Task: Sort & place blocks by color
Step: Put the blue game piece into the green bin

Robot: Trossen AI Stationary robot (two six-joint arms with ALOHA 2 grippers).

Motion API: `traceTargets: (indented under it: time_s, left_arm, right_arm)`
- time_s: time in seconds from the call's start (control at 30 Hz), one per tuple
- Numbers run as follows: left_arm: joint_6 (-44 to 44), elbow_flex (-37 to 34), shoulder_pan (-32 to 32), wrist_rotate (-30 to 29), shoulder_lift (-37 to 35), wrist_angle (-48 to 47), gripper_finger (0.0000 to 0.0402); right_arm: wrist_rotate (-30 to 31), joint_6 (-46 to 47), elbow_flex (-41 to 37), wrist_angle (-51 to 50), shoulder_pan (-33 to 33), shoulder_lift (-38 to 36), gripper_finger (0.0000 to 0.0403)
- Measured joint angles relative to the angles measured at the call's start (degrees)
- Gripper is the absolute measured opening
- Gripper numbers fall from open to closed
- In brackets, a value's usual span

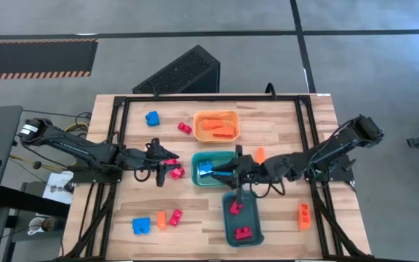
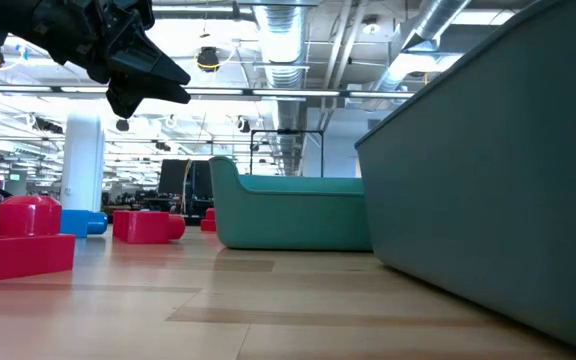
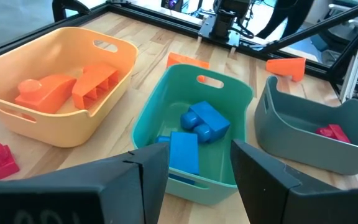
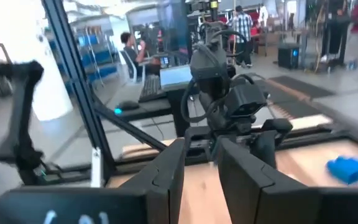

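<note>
Jaws of our left gripper (image 3: pixel 194 180) stand spread and empty beside the red blocks (image 1: pixel 174 172); our right gripper (image 1: pixel 224 172), over the teal tray (image 1: pixel 196 180) holding blue blocks (image 3: pixel 197 127), grips nothing. Orange blocks (image 3: pixel 67 87) lie sorted in the orange tray (image 1: pixel 198 131), while others wait loose on the table (image 1: pixel 282 218).

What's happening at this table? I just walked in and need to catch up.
Two robot arms are sorting toy blocks by color into trays. The orange tray holds orange blocks, the green tray blue ones, the teal tray red ones. The right gripper hovers over the green tray; the left gripper is beside it. Several blocks remain loose.
</note>
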Motion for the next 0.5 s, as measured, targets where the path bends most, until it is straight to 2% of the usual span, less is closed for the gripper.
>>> traceTargets:
  time_s: [0.07,0.2,0.5]
  left_arm:
    - [0.0,0.0,0.0,0.0,-0.01,0.0,0.0159]
    - [0.0,0.0,0.0,0.0,0.0,0.0,0.0159]
    - [0.0,0.0,0.01,-0.53,0.0,0.0,0.0159]
  right_arm:
    - [-0.17,-2.88,0.0,0.06,-0.56,0.1,0.0117]
    - [-0.13,0.1,0.0,0.64,-1.62,0.09,0.0109]
    - [-0.21,-5.31,0.0,4.59,-1.26,-0.11,0.0063]
